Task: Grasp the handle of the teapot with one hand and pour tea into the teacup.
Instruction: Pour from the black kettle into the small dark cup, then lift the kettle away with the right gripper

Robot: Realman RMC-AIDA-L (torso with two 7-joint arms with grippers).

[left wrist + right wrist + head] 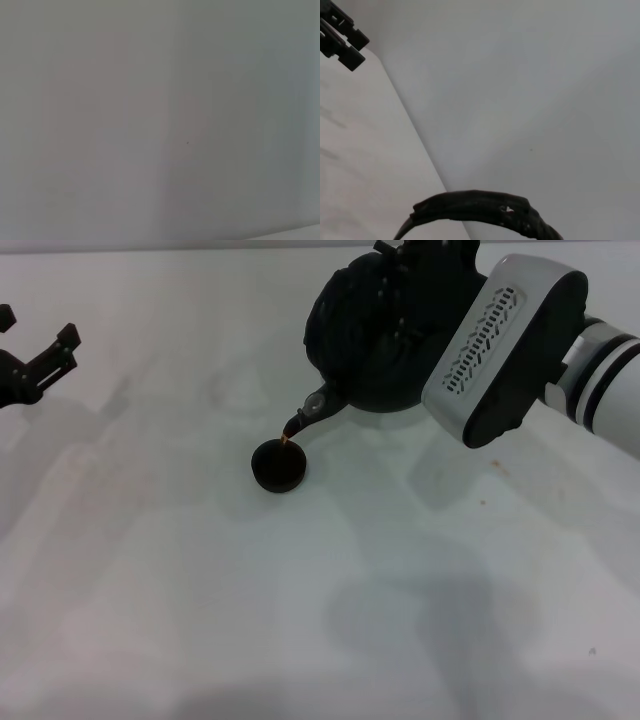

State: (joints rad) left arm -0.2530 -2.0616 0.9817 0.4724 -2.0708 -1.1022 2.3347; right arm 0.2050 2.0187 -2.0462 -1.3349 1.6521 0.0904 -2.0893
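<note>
Left gripper (35, 360): idle above the counter's (150, 570) far left edge, fingers apart, holding nothing.

Teacup (278, 465): small, squat, dark; mid-counter toward the far edge, directly under the spout tip. Likely light and easily nudged.

Teapot (370, 335): large, black, matte; raised and tipped near the far edge, spout (303, 416) down toward the cup. Probably heavy and rigid; best held at the crown of the handle (485, 207), whose ribbed wrap should resist slipping.

Right gripper: at the teapot's top, closed on its handle.

Views: head shows pot over cup; right wrist shows only the handle arc and the distant left gripper; left wrist shows blank surface.
</note>
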